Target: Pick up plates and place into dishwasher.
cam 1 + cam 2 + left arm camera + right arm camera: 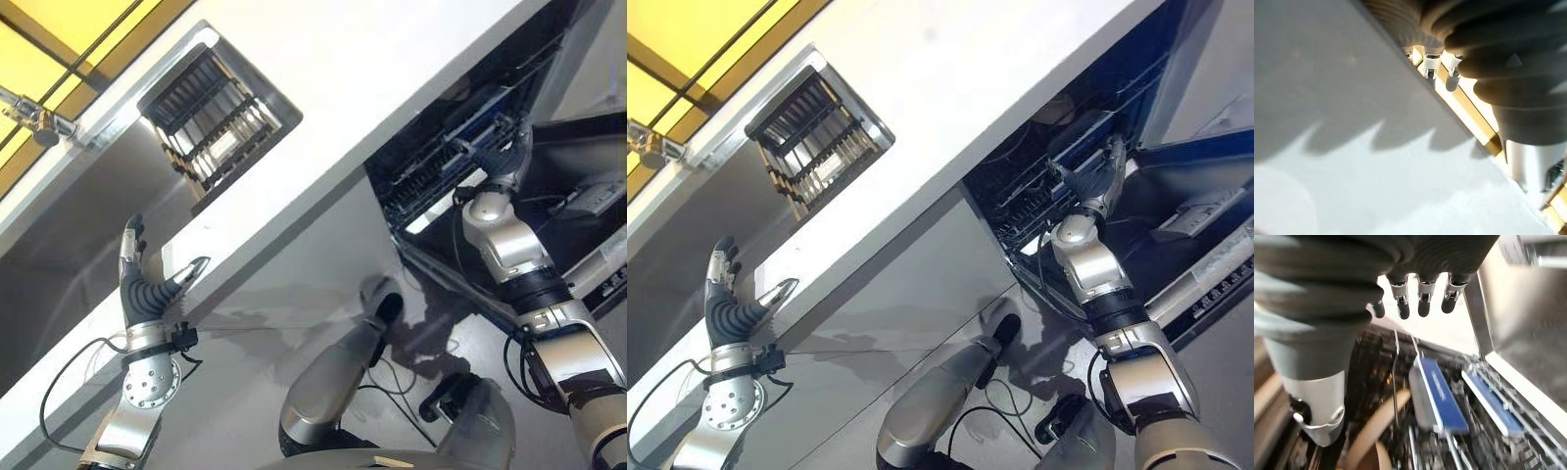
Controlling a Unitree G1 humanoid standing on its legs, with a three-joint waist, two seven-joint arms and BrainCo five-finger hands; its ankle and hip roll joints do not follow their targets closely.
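Found the left hand nearest, raised at the front edge of the white counter beside the sink basin, fingers straight, thumb spread wide, holding nothing. Found the right hand farther along, reached into the open dishwasher under the counter, fingers extended over the wire rack and likewise empty. Made out, in the right wrist view, a pale tan curved edge low in that rack beside two blue strips; judged it a plate standing on its rim, though could not tell for sure. Saw beyond the left hand a dark slatted drying rack set into the counter, with a faucet past the basin; could not make out any plate among its slats. Judged the left hand the nearer to that drying rack, up and away across the basin, so reckoned any next pickup there to fall to it, with the right hand well apart at the dishwasher.
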